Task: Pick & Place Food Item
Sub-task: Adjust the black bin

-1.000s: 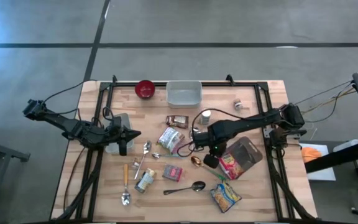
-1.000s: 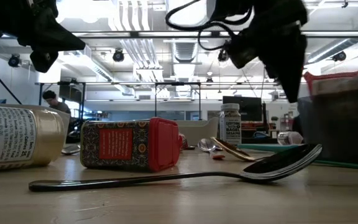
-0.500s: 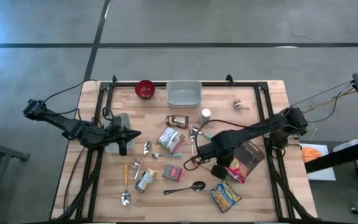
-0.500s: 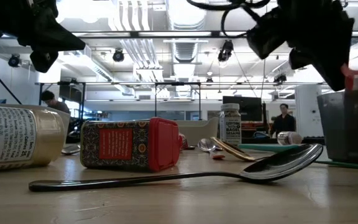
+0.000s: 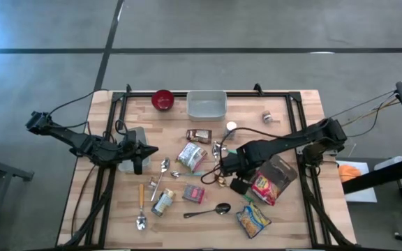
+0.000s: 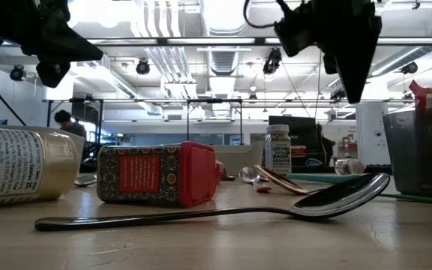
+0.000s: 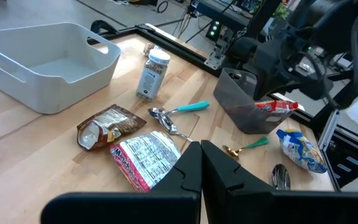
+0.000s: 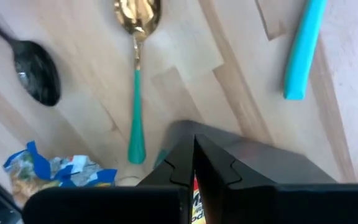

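While the right gripper point(image 5: 234, 184) hung empty with its fingers pressed together, just beside the dark grey bin point(image 5: 279, 167) and over the gold spoon point(image 5: 220, 181), the main risk, as I judged it, was a bump: a swing toward the bin could have shoved it or tipped it, and a drop with the fingers together would have scraped the spoon across the wood rather than picked anything. The red snack packet point(image 5: 263, 188) sat in the bin, poking past its rim, so a knock might have spilled it out. The packet looked like a crinkled, glossy red pouch with yellow print, soft and light, probably slippery to pinch. A blue and yellow chip bag point(image 5: 252, 217) lay flat on the table near the front edge, apart from the bin, a possible next pick. The left gripper point(image 5: 139, 162) waited at the left side of the table, fingers together too, holding nothing.
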